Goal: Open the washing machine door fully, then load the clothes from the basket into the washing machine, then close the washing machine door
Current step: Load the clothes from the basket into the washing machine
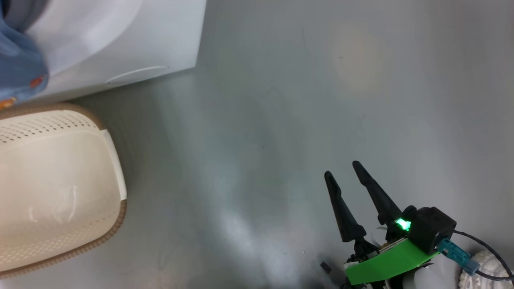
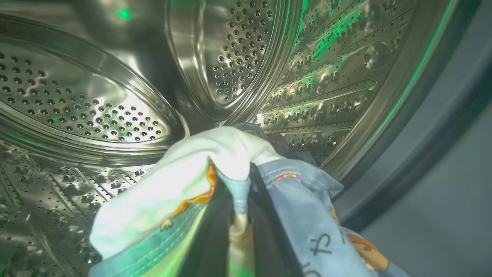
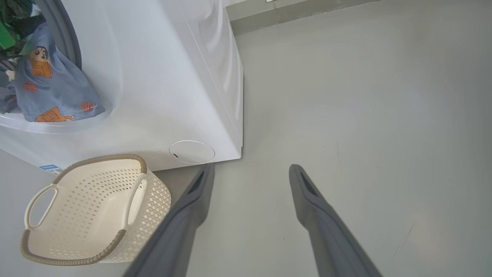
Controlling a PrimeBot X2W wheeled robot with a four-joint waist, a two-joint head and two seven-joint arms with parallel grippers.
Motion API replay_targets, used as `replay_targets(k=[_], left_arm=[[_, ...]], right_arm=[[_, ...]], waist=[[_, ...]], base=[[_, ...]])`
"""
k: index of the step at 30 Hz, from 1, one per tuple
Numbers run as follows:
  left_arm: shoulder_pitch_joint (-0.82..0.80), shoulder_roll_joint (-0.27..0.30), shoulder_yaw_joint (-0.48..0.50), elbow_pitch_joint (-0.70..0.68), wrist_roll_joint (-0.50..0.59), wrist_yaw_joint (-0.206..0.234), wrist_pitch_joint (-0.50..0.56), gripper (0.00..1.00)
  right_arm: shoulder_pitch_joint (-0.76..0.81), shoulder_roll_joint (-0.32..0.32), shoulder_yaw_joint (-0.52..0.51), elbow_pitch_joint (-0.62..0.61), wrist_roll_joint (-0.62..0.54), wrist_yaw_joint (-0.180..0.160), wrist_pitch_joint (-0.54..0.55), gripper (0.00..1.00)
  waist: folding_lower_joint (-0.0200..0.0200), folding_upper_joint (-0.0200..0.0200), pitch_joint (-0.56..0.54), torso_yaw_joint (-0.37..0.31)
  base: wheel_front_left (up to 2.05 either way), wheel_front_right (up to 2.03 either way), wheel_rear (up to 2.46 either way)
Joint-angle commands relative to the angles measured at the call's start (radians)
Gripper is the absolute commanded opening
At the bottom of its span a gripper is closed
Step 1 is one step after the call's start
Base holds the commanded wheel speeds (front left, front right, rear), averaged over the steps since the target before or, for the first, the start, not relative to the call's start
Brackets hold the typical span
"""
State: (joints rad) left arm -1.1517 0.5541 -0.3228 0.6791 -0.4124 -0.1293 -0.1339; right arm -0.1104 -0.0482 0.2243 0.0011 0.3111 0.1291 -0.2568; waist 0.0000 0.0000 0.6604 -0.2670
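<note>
My left gripper (image 2: pixel 234 173) is inside the steel perforated drum (image 2: pixel 96 107) of the washing machine (image 3: pixel 173 77). It is shut on the clothes (image 2: pixel 173 184), a white piece and blue fabric with orange prints. Blue printed clothes (image 3: pixel 54 88) hang out over the machine's opening and also show at the head view's top left (image 1: pixel 20 68). The cream basket (image 3: pixel 103 157) stands on the floor in front of the machine and holds nothing. My right gripper (image 1: pixel 343 169) hovers open over bare floor to the right of the machine, its fingers (image 3: pixel 307 192) apart. The washing machine door is out of view.
The grey gasket ring (image 2: pixel 423 134) frames the drum mouth on the right. A round white flap (image 3: pixel 191 151) sits low on the machine's front corner. Grey floor (image 1: pixel 301 100) stretches to the right of the machine and basket (image 1: pixel 60 180), up to a wall skirting (image 3: pixel 292 13).
</note>
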Motion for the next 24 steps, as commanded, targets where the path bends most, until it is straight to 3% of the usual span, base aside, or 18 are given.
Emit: replay_targets(k=[1,16,24], left_arm=[[-0.039,0.063,0.016,-0.013,-0.011,-0.001,-0.02,0.0],[-0.189,0.112,0.048,0.045,0.01,0.005,-0.122,0.0],[-0.208,0.138,0.115,-0.078,0.072,0.025,-0.127,0.0]], right_arm=[[0.0,-0.002,0.034,-0.023,0.01,0.002,-0.005,1.0],[0.0,-0.002,0.077,-0.014,0.033,0.002,-0.005,1.0],[0.005,-0.002,0.086,-0.019,0.045,0.002,-0.005,1.0]], waist=[[0.0,0.0,0.027,-0.012],[0.0,0.0,0.042,-0.043],[0.0,0.0,0.057,-0.063]], base=[[0.0,0.0,0.0],[0.0,0.0,0.0],[0.0,0.0,0.0]])
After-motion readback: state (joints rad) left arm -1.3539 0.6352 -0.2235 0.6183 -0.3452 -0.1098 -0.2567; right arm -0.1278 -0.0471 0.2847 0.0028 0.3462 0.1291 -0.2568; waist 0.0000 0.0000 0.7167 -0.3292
